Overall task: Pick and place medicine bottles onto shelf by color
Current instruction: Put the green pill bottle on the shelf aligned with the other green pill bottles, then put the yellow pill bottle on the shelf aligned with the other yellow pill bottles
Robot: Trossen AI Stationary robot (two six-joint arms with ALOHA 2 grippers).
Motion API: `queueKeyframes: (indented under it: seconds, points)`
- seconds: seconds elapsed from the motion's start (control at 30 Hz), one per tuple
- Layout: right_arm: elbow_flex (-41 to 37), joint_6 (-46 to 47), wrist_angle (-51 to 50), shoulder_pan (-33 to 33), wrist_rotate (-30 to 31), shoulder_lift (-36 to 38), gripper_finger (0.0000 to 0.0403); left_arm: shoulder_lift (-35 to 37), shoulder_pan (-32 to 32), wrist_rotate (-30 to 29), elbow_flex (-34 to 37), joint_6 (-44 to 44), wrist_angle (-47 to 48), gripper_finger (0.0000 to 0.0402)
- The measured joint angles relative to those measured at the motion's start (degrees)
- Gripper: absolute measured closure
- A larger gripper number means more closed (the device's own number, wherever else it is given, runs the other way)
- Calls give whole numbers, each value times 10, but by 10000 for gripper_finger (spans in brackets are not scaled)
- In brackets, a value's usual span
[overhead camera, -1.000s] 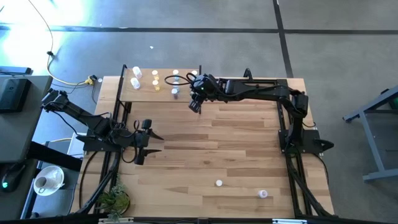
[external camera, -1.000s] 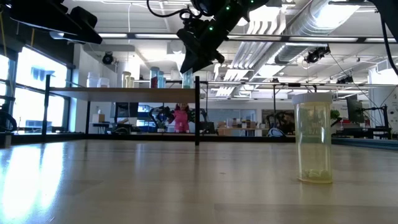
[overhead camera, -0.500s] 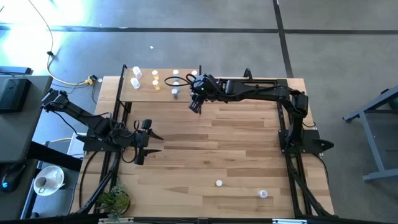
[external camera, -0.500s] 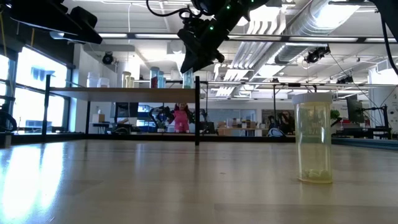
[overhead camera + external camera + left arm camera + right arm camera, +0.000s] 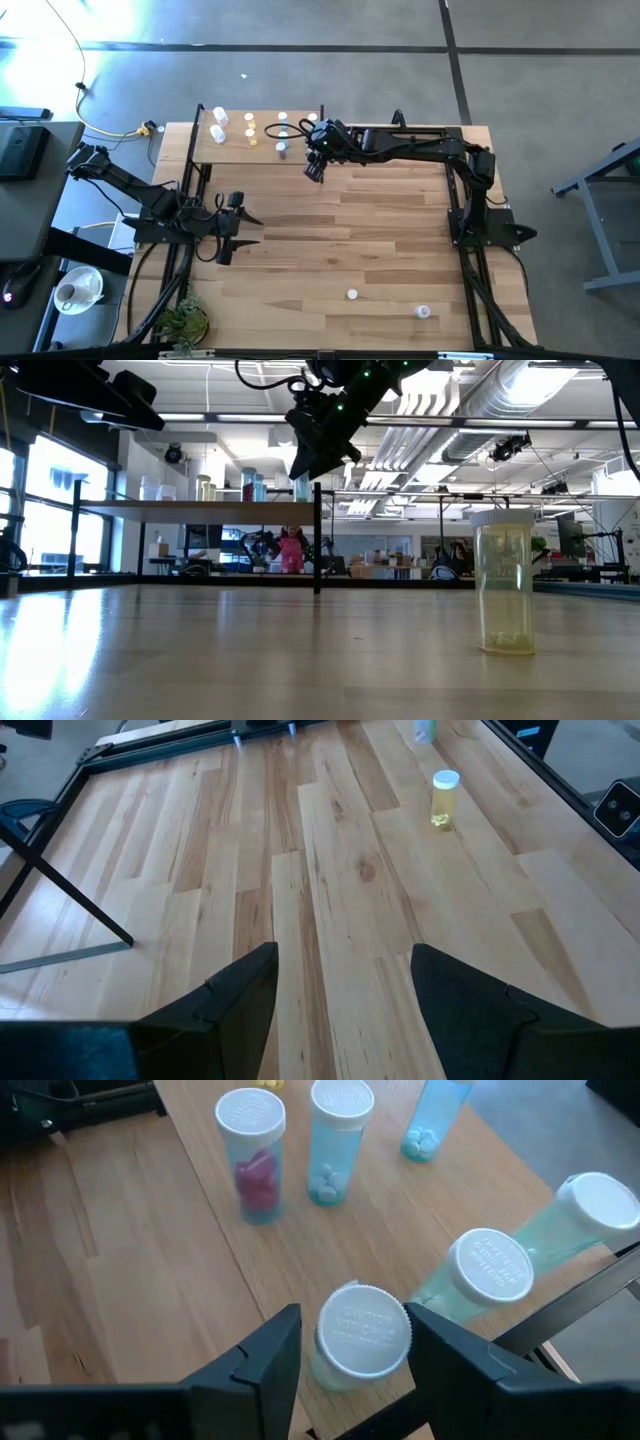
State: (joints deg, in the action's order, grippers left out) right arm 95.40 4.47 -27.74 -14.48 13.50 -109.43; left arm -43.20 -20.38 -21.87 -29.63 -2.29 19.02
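The shelf (image 5: 240, 150) stands at the table's far left, a light-wood board on black posts with several medicine bottles on it. My right gripper (image 5: 313, 168) hangs open over the shelf's right end. Its fingers stand on either side of a pale green bottle with a white cap (image 5: 362, 1330), which stands upright on the shelf board. Two more green bottles (image 5: 490, 1270) stand beside it. A pink-filled bottle (image 5: 250, 1155) and a blue one (image 5: 335, 1140) stand farther along the shelf. My left gripper (image 5: 245, 232) waits open at the table's left, nothing between its fingers (image 5: 345, 990). My right gripper comes from above, slanting down, with one finger on each side of the bottle's white cap (image 5: 362, 1330). A gap shows between one finger (image 5: 275, 1350) and the cap. Whether the other finger (image 5: 440, 1345) touches the cap I cannot tell.
A yellow bottle (image 5: 352, 294) and another bottle (image 5: 423, 312) stand on the tabletop near its front edge; the low view shows the yellow one (image 5: 503, 582) close up. A black shelf post (image 5: 317, 538) stands under my right gripper. Bare wood lies mid-table.
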Motion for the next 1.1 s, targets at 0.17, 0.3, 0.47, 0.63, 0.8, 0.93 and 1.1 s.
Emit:
queueKeyframes:
  seconds: [0.17, 0.3, 0.47, 0.63, 0.8, 0.93, 1.1]
  points:
    - [25, 0, -11, 1, 0, 0, 236, 0, 0, 0, 0, 0, 0, 181]
    - [57, 0, -45, 3, -1, 0, 236, 0, 0, 0, 0, 0, 0, 181]
    - [102, 7, -99, 3, 0, 1, 235, 0, 0, 0, 0, 0, 0, 181]
    - [152, 19, -177, 15, -3, 1, 235, 0, 0, 0, 0, 0, 0, 181]
    - [188, 52, -301, 46, -4, 2, 235, 0, 0, -6, 0, 0, 0, 181]
    - [191, 83, -365, 79, 0, 2, 235, 0, 0, -17, 0, 0, 0, 181]
    - [191, 113, -448, 125, 20, 2, 235, 0, 0, -17, 0, 0, 0, 181]
